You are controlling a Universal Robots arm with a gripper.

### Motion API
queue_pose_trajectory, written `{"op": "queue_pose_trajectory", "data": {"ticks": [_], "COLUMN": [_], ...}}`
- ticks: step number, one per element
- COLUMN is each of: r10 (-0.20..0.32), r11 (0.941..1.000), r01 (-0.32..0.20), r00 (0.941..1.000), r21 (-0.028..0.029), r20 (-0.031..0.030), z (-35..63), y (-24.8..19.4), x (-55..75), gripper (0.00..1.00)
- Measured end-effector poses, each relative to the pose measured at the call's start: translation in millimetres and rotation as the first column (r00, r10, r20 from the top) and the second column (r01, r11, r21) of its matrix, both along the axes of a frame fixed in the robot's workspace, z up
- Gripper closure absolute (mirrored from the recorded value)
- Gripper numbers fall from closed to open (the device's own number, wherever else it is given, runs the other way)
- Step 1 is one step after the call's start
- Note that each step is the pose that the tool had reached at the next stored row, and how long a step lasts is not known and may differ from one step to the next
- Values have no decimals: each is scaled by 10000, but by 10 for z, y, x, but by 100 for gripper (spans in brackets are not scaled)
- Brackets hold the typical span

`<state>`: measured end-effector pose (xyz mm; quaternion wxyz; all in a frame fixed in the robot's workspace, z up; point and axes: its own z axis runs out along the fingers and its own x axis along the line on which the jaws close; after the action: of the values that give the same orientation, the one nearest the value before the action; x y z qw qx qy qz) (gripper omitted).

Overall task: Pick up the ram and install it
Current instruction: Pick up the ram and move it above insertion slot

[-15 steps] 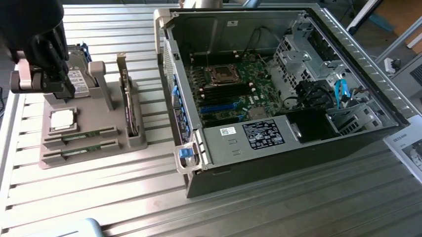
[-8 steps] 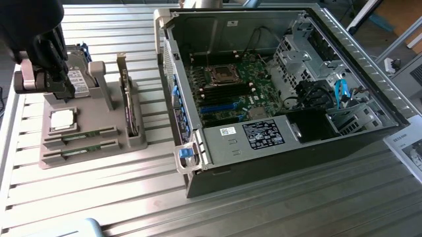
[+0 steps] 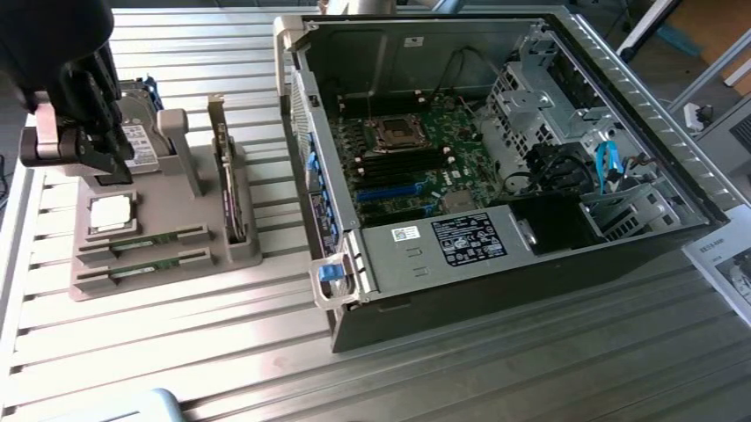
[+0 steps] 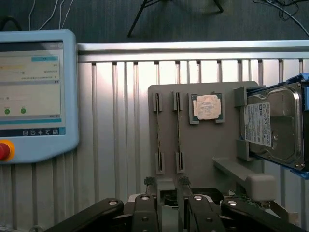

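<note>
Two ram sticks, narrow green boards, stand on edge in slots of a grey holder (image 3: 176, 272): one (image 3: 147, 242) just behind the other (image 3: 147, 266). The wrist view looks down on their thin edges (image 4: 158, 135) (image 4: 178, 135). My gripper (image 3: 108, 158) hangs above the holder's far end, near the hard drive, apart from both sticks. In the wrist view the gripper (image 4: 166, 186) is open, with only the grey holder (image 4: 203, 150) showing between its fingers. The open computer case (image 3: 352, 290) lies at the exterior view's right, its motherboard (image 3: 411, 158) exposed.
The holder also carries a silver hard drive (image 3: 141, 136) (image 4: 273, 125), a square processor (image 3: 112, 211) (image 4: 208, 107) and an upright expansion card (image 3: 229, 193). A teach pendant (image 4: 34, 96) lies on the slatted metal table (image 3: 235, 352). Printed paper (image 3: 727, 264) sits beside the case.
</note>
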<state>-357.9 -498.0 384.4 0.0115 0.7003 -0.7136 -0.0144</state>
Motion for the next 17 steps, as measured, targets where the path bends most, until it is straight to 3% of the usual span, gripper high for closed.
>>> {"op": "queue_pose_trajectory", "data": {"ticks": [17], "r10": [14], "r11": [10000], "r01": [-14], "r00": [10000], "r21": [0], "r20": [-1], "z": [-224], "y": [0], "x": [-1], "gripper": [69]}}
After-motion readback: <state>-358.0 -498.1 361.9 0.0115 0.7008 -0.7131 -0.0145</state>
